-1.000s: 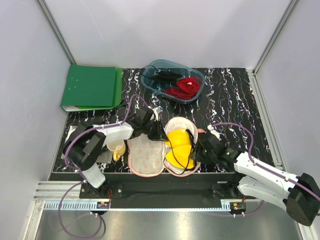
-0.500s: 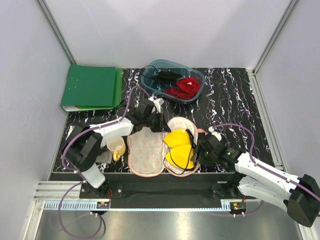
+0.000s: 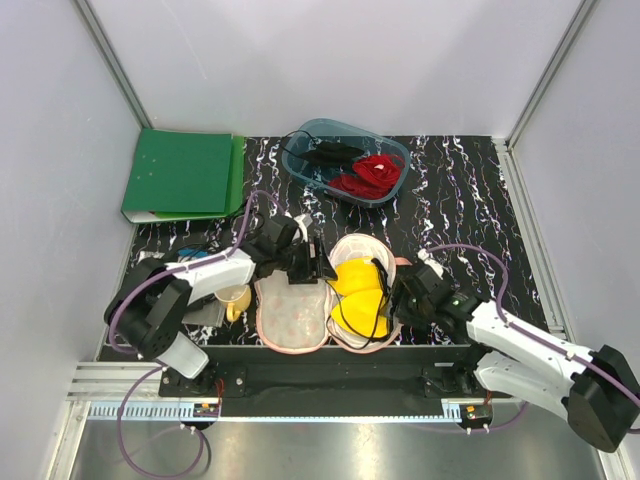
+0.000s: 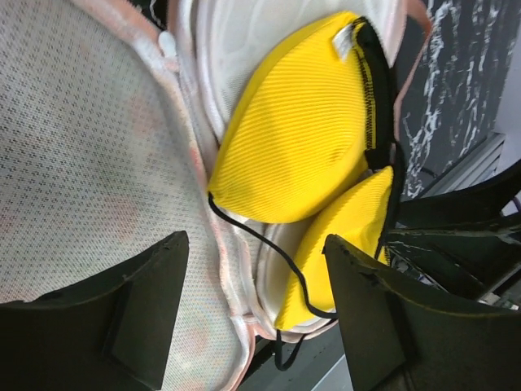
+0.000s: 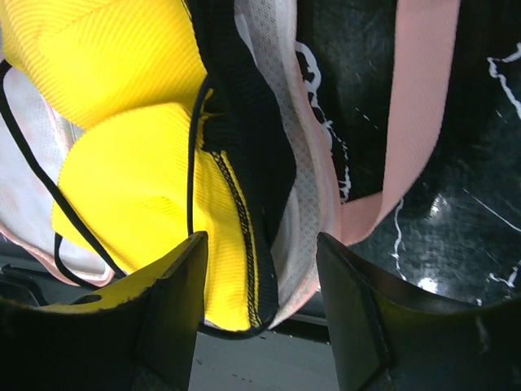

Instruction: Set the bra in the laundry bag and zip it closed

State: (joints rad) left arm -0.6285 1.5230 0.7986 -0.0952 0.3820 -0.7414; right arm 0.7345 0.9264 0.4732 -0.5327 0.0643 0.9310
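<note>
Black, white-veined tabletop [image 3: 470,200], white walls. Laundry bag [image 3: 290,312] lies opened flat near the front edge, and the bra [image 3: 362,288] sits in its right half, cups overlapping. Left gripper [image 3: 318,264] is over the bag's middle and right gripper [image 3: 402,298] at its right rim, both with fingers spread, grasping nothing.

Bright yellow bra [image 3: 362,290], black-trimmed; peach-pink laundry bag [image 3: 290,310], small reddish print; black table [image 3: 460,190], white marbling.
</note>
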